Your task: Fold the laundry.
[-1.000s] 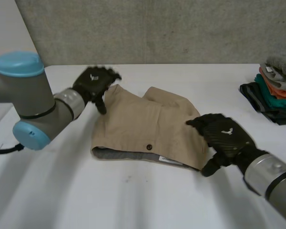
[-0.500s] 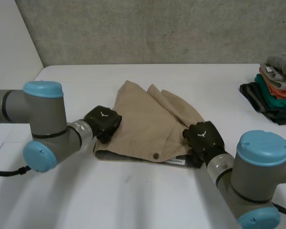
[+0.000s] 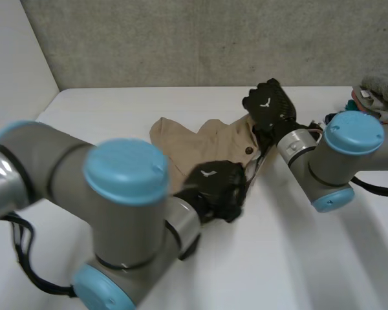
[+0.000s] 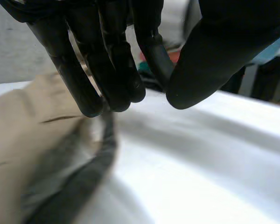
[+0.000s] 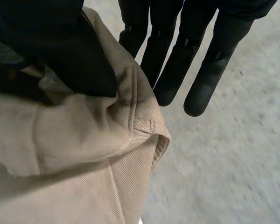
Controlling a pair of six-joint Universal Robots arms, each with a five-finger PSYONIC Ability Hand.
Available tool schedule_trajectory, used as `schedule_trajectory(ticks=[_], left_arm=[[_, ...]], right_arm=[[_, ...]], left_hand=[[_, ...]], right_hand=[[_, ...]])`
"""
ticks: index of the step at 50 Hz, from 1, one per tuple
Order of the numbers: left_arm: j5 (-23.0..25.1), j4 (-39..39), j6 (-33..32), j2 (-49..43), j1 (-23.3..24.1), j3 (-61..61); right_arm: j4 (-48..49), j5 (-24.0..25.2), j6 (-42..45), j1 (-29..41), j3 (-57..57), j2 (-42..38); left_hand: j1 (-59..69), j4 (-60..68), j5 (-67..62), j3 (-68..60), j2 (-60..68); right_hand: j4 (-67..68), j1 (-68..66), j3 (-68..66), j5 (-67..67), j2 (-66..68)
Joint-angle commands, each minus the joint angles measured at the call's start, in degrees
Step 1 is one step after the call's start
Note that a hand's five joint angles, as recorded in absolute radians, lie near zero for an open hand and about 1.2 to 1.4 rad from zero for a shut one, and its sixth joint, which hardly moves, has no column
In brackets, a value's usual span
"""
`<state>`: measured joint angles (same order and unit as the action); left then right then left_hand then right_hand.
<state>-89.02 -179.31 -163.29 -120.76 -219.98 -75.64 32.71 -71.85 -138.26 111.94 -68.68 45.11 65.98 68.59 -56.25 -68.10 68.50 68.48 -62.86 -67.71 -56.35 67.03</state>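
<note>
Head view: khaki shorts [image 3: 200, 139] bunched mid-worktop [image 3: 116, 110]; the step in hand looks like folding one side over.

Right hand [image 3: 266, 106] is at the shorts' far right corner, raised. Right wrist view: thumb clamps that corner, fingers straight past it, so grasping.

Left hand [image 3: 216, 187] is at the near right edge. Left wrist view: fingertips at the grey waistband [image 4: 100, 158], thumb apart, nothing between them. Released, I'd say.

Next, probably lay the lifted corner across and flatten it; that needs the near edge pinned.

Half a second ago both hands were at the near waistband ends and the shorts lay flatter. Since then the right hand has swung far and the left has crossed right.

Folded stack [image 3: 381, 87] sits far right.
</note>
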Motion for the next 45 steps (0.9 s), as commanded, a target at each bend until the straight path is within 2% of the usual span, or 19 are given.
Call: schedule_trajectory(ticks=[1, 2, 3, 4, 6, 7, 8, 10, 11, 14, 17, 18, 22, 28, 32, 40, 45], left_arm=[[-0.98, -6.92, 5.62, -2.64, 4.47, 1.2], [-1.07, -7.19, 5.53, -2.29, 4.47, 1.02], [-1.07, -7.28, 5.44, -1.33, 4.39, 0.76], [-1.33, -7.28, 5.27, 1.2, 3.52, 0.32], [-1.42, -7.37, 4.91, 3.85, 1.67, -0.47], [-1.42, -7.45, 4.48, 5.43, 0.1, -1.17], [-1.16, -7.63, 2.99, 8.41, -3.75, -2.74], [-0.81, -7.72, 0.97, 11.5, -7.72, -4.07], [-0.54, -7.98, -1.57, 13.86, -11.4, -5.21], [0.86, -8.51, -5.8, 15.55, -16.34, -6.18], [5.33, -9.39, -11.51, 15.56, -22.23, -6.28], [8.74, -9.82, -14.74, 14.6, -25.12, -5.75], [18.5, -11.15, -25.02, 5.31, -30.4, -1.81], [24.15, -10.88, -36.65, -5.78, -33.58, 6.19], [24.86, -10.97, -42.45, -13.87, -33.76, 12.7], [24.95, -11.06, -49.05, -25.75, -33.32, 23.08], [24.69, -11.23, -50.28, -26.63, -33.14, 23.78]], right_arm=[[2.89, 4.18, -1.05, -1.81, -0.75, -2.13], [2.89, 3.39, -1.22, -2.16, -1.36, -1.78], [2.37, 1.29, -1.92, -3.12, -3.37, -0.39], [1.75, -0.29, -2.36, -3.57, -4.69, 0.84], [0.0, -3.72, -3.33, -4.27, -6.81, 4.0], [-2.88, -7.83, -4.55, -4.53, -8.99, 8.72], [-4.31, -9.52, -5.08, -4.62, -9.88, 10.68], [-9.73, -14.08, -6.49, -4.71, -12.69, 16.9], [-11.86, -15.5, -6.84, -4.71, -13.4, 18.59], [-20.71, -19.8, -8.51, -4.71, -15.68, 22.2], [-26.1, -21.93, -10.97, -4.37, -17.44, 23.53], [-29.86, -22.63, -14.81, -3.67, -18.67, 25.71], [-34.37, -22.46, -29.21, 1.42, -21.4, 31.0], [-34.38, -22.63, -43.73, 11.43, -21.5, 30.13], [-34.11, -23.94, -48.23, 18.11, -17.91, 23.13], [-34.03, -32.64, -50.44, 26.83, -6.66, 9.05], [-32.1, -32.74, -50.44, 27.28, -3.39, 4.38]], left_hand=[[-7.19, -9.8, 7.45, 9.31, -9.71], [-12.99, -15.59, 13.25, 15.1, -15.5], [-18.87, -21.48, 19.13, 20.99, -21.39], [-25.92, -28.53, 26.19, 28.04, -28.44], [-28.84, -31.45, 29.11, 30.96, -31.36], [-29.69, -32.29, 29.95, 31.8, -32.21], [-30.53, -33.13, 30.79, 32.64, -33.05], [-31.87, -34.48, 32.14, 33.99, -34.39], [-33.88, -36.49, 34.14, 36.0, -36.4], [-36.25, -38.85, 36.51, 38.37, -38.77], [-39.94, -42.55, 40.21, 42.06, -42.46], [-41.79, -44.39, 42.05, 43.9, -44.31], [-46.66, -49.27, 46.92, 48.78, -49.18], [-47.19, -49.8, 47.45, 49.31, -49.71], [-47.53, -50.13, 47.79, 49.64, -50.04], [-47.02, -49.63, 47.29, 49.14, -49.54], [-45.68, -48.28, 45.94, 47.79, -48.2]], right_hand=[[-0.28, -5.34, -0.49, -1.85, 1.17], [-10.52, 4.9, 9.75, 8.39, -9.07], [-33.77, 28.15, 33.0, 31.64, -32.32], [-41.5, 35.87, 40.72, 39.36, -40.04], [-45.1, 39.48, 44.33, 42.97, -43.65], [-49.27, 43.65, 48.5, 47.14, -47.82], [-51.98, 46.35, 51.2, 49.84, -50.52], [-58.48, 52.86, 57.71, 56.35, -57.03], [-58.48, 52.86, 57.71, 56.35, -57.03], [-58.48, 52.86, 57.71, 56.35, -57.03], [-58.48, 52.86, 57.71, 56.35, -57.03], [-58.48, 52.86, 57.71, 56.35, -57.03], [-58.23, 52.61, 57.46, 56.1, -56.78], [-55.71, 50.08, 54.93, 53.57, -54.25], [-54.7, 49.08, 53.93, 52.57, -53.25], [-54.36, 48.74, 53.58, 52.23, -52.91], [-53.69, 48.07, 52.92, 51.56, -52.24]])
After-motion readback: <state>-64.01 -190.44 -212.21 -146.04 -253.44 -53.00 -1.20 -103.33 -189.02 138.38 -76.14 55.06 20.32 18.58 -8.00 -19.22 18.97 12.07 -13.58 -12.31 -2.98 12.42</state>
